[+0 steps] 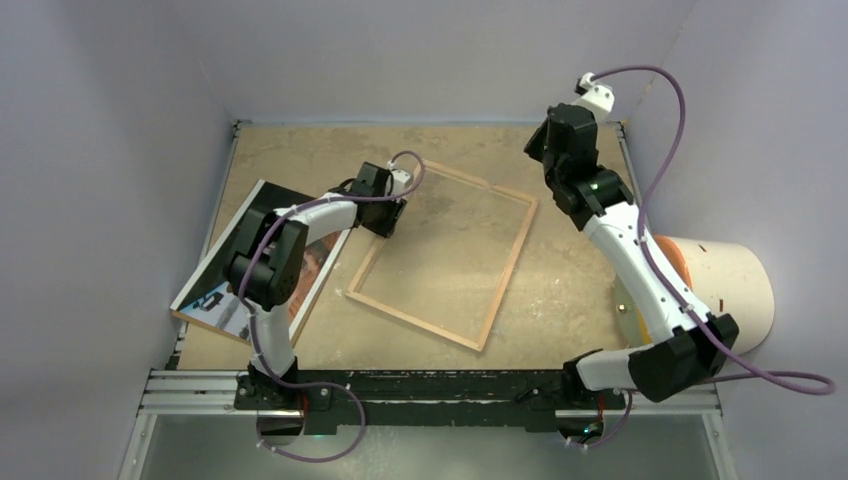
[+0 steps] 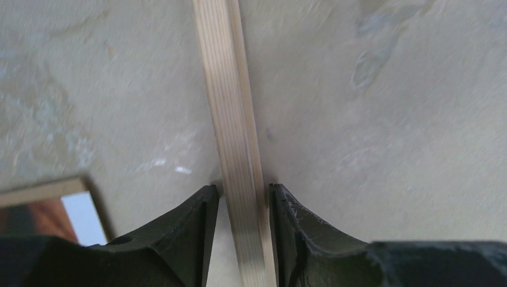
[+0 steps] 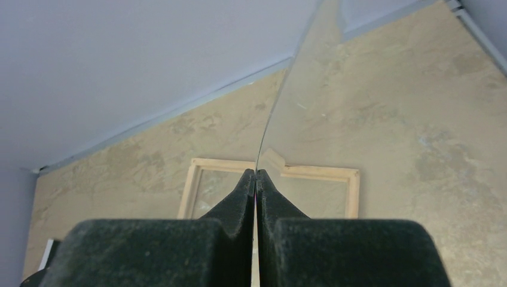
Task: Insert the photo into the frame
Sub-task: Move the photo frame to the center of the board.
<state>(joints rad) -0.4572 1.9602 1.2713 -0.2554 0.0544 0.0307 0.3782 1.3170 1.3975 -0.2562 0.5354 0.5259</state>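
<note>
Top external: frame (image 1: 508, 275) long axis approx near-far.

One frame (image 1: 415, 319), one photo (image 1: 318, 262), one clear sheet (image 3: 293, 89), one cylinder (image 1: 730, 290), and two arms: left arm (image 1: 268, 262), right arm (image 1: 640, 265).

light wood frame (image 1: 414, 320), mottled beige table (image 1: 560, 290), dark orange-brown photo (image 1: 322, 258) with white border, clear sheet (image 3: 299, 66)

The mottled beige table (image 1: 565, 285) carries the frame (image 1: 508, 275), lying flat near its middle with the wood-coloured face up. The photo (image 1: 215, 290) lies face up by the left edge.
</note>
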